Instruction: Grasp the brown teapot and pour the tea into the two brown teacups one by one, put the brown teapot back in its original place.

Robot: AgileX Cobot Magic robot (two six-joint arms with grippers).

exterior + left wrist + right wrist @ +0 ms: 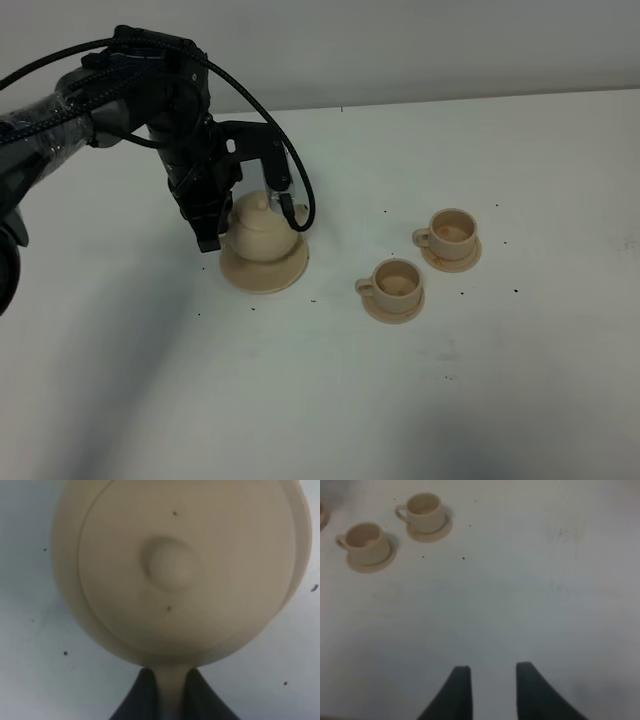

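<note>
A plain white worktop [520, 400] fills nearly the whole exterior high view, matte and flat. Behind it stands a pale grey wall [420, 40], meeting the worktop's far edge in a straight line that climbs slightly to the right. Small dark specks [516, 291] lie scattered on the surface, well apart from one another; the wrist views show more of them [65, 653] [463, 558]. A faint brownish smudge [445, 350] marks the worktop toward the near side. Soft grey shadow [130, 400] lies over the left and near parts
</note>
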